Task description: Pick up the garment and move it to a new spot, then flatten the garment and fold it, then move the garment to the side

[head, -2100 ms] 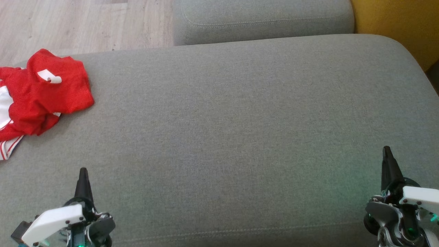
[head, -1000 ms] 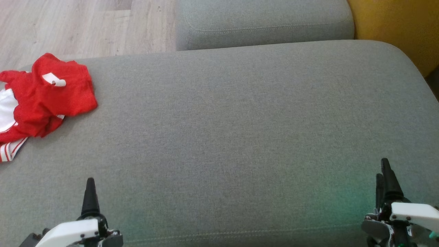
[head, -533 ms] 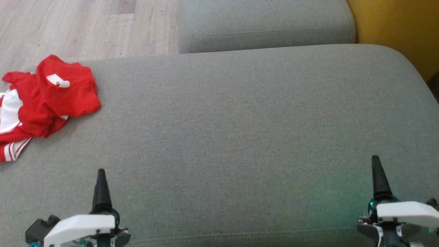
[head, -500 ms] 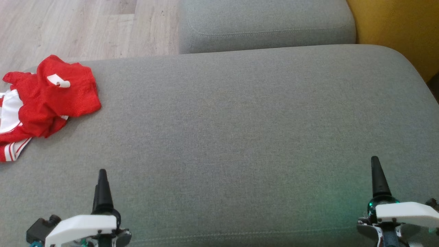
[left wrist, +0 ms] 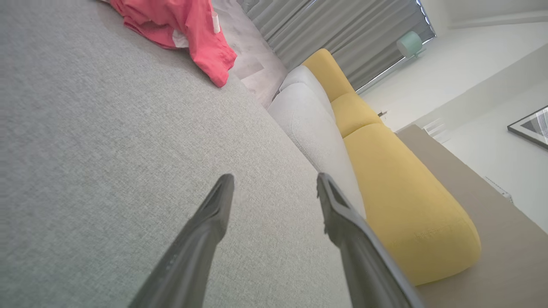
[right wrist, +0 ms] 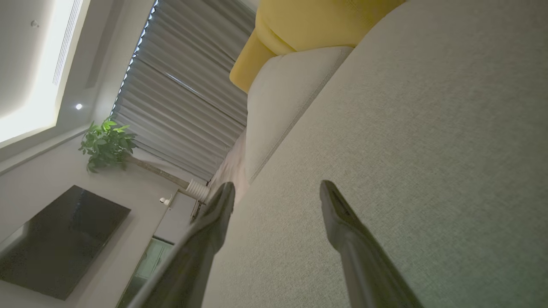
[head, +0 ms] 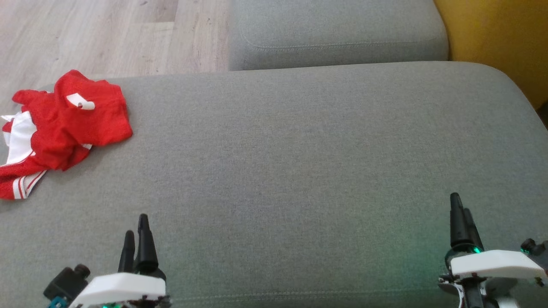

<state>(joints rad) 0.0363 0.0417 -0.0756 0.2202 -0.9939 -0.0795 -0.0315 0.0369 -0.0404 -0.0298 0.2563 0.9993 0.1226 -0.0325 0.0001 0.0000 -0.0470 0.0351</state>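
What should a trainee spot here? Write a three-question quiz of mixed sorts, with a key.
1. True or false: the red garment lies neatly folded on the grey cushion.
2. Which is nearer the garment: A, the left end effector, or B, the right end effector?
3. Fill in: both end effectors are ____ and hold nothing.

Key: 1 false, it is crumpled; 2 A; 3 open.

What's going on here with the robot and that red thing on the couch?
A two-armed robot faces a grey sofa seat. The red and white garment lies crumpled at its far left corner, untouched. The left gripper and right gripper are over the near edge, jaws open and empty.
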